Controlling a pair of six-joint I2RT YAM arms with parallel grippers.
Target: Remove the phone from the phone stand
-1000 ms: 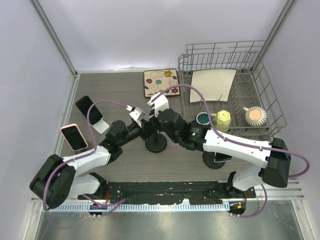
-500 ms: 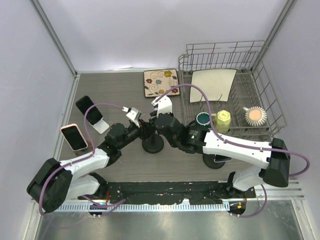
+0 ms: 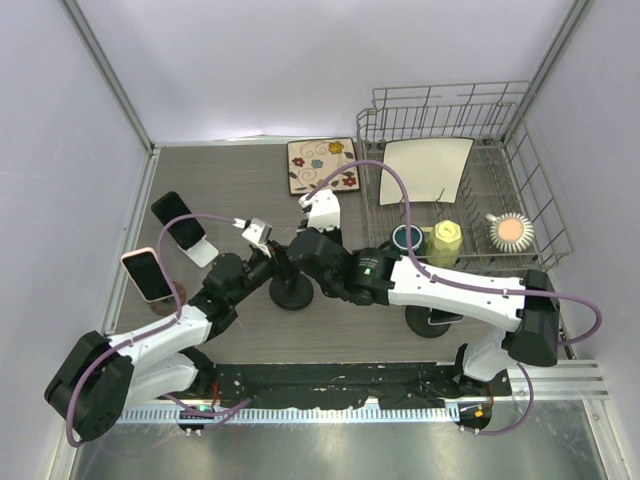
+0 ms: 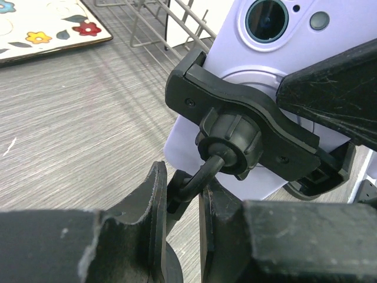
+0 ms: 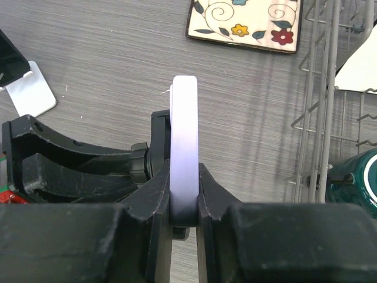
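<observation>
Lowest in the top view, two arms reaching up-frame over a grey wood-grain table (image 3: pixel 220 170). Right of centre, one spare black round base (image 3: pixel 432 324), partly under the right arm (its top hidden).

At centre, one phone stand (image 3: pixel 290 293): matte black plastic, with a disc foot, thin bent neck, ribbed ball joint and wide cradle. Left gripper (image 4: pixel 182 183) low in its wrist view, its two scuffed black fingers (image 4: pixel 154 212) pinched close on that neck. Right gripper (image 5: pixel 184 177) clamped on a long side edge of the one lilac phone (image 5: pixel 184 118). Smooth and round-cornered, standing on edge, back seated against the stand's cradle, lens at the top of the left wrist view.

At left of the top view, two more phones: a black phone (image 3: pixel 170 208) leaning on a white stand (image 3: pixel 202 250), and a pink-rimmed phone (image 3: pixel 145 272) below it.

Upper centre, one square floral tile (image 3: pixel 322 165). Upper right, one wire dish rack (image 3: pixel 440 120) holding one white square plate (image 3: pixel 425 170), one teal mug (image 3: pixel 405 237) and one pale yellow cup (image 3: pixel 446 237).
</observation>
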